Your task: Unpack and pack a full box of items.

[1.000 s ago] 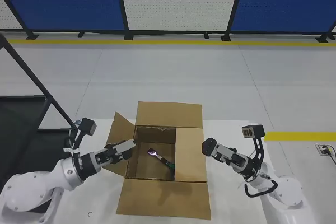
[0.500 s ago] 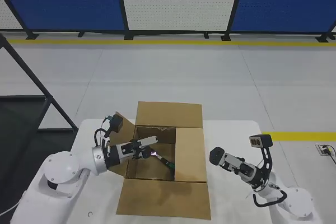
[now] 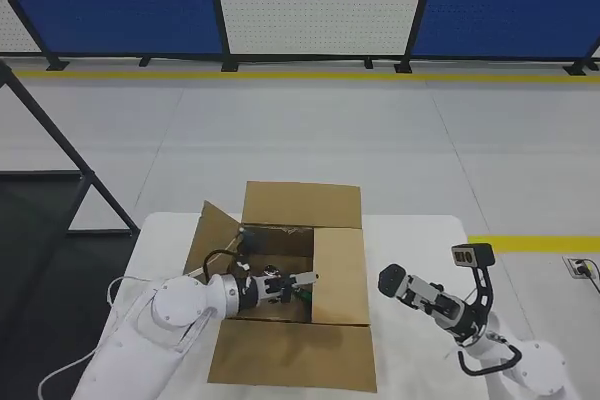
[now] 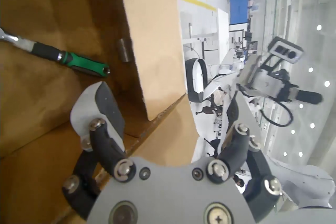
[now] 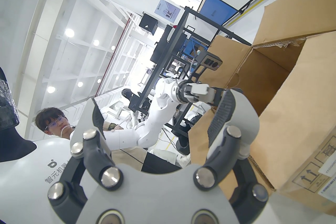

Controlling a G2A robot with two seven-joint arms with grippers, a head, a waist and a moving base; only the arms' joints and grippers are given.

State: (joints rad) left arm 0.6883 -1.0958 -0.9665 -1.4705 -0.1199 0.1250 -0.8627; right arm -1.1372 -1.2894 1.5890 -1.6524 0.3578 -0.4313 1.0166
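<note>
At the mouth of the open cardboard box the left gripper hangs spread and empty, a green-handled ratchet just ahead of it beside what may be a socket

The box is plain brown, the wrench has a black-and-green handle, the table is white.

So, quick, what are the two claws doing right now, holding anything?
Left gripper: open, empty, in the box near the green-handled wrench.
Right gripper: open, empty, outside the box.
</note>
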